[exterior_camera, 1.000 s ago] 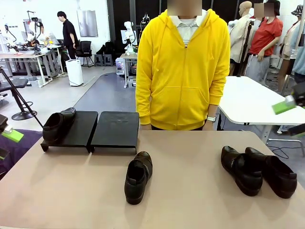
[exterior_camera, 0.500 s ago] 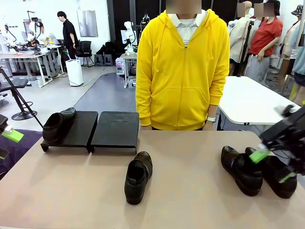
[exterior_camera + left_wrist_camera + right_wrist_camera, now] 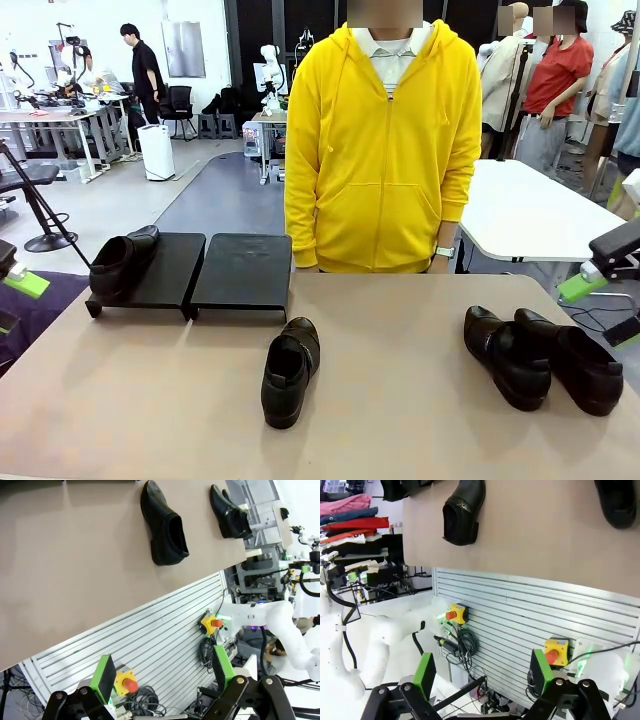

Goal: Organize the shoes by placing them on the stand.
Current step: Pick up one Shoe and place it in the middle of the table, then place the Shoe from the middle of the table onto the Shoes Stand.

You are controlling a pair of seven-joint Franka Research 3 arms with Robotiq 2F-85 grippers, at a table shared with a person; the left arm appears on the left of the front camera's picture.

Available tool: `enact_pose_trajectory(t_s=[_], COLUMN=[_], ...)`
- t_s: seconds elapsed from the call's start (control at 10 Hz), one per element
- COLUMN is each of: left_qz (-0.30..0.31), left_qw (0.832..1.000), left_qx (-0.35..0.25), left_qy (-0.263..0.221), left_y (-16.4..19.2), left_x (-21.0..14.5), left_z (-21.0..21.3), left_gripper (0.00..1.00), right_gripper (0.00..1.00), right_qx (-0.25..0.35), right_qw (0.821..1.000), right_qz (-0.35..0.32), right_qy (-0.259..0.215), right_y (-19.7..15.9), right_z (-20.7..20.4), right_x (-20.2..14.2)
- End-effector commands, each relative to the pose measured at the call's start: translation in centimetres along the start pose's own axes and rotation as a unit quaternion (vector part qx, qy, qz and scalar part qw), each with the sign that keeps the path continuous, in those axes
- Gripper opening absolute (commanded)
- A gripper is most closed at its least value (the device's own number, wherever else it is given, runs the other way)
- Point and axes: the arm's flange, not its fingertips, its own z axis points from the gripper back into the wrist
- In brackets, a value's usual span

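Front view: right gripper (image 3: pixel 601 311), jaws apart, hangs just right of two glossy black leather slip-on shoes (image 3: pixel 505 360), toes away; judged the nearer arm. The matte-black platform stand (image 3: pixel 240 272) lies far leftward.

Left wrist view: left gripper (image 3: pixel 164 672) spread, lone middle shoe (image 3: pixel 164 526) far ahead.

Right wrist view: same shoe ahead-left.

Low matte-black stand (image 3: pixel 245 272): 2 flat rectangular platforms side by side w/ short feet, tops slightly tilted, mid-left of front view at far edge of the table (image 3: pixel 400 310). One glossy black leather slip-on shoe (image 3: pixel 120 262) sits on left platform, along its left side, upright on sole, opening toward camera, toe away. Second shoe (image 3: pixel 289 370), same type, on tabletop at lower centre, upright, toe pointing away & a bit right, near stand's right platform but apart from it. Pair of shoes (image 3: pixel 505 357) at lower right, side by side, approx. parallel, almost touching, toes angled toward upper left.
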Motion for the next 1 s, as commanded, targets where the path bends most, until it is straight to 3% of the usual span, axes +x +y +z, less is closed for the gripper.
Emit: enact_pose_trajectory(t_s=[0.0, 0.7, 0.8, 0.9], left_qz=[-0.007, 0.000, -0.023, 0.007], left_qw=[1.000, 1.000, 0.999, 0.998], left_qx=[-0.009, 0.000, -0.031, 0.052], left_qy=[-0.002, 0.000, 0.012, 0.041], left_y=[0.1, 0.0, -2.0, -5.6], left_x=[0.0, 0.0, 1.1, 3.8], left_z=[0.2, 0.0, -2.2, -6.1], left_gripper=[1.00, 1.00, 1.00, 1.00], right_gripper=[1.00, 1.00, 1.00, 1.00], right_qx=[0.013, 0.013, 0.013, 0.013], right_qw=[1.000, 1.000, 1.000, 1.000], right_qz=[0.011, 0.011, 0.011, 0.011], right_qy=[0.006, 0.006, 0.006, 0.006], right_y=[-0.3, -0.3, -0.3, -0.3], right_z=[-0.6, -0.6, -0.6, -0.6], right_x=[0.3, 0.3, 0.3, 0.3])
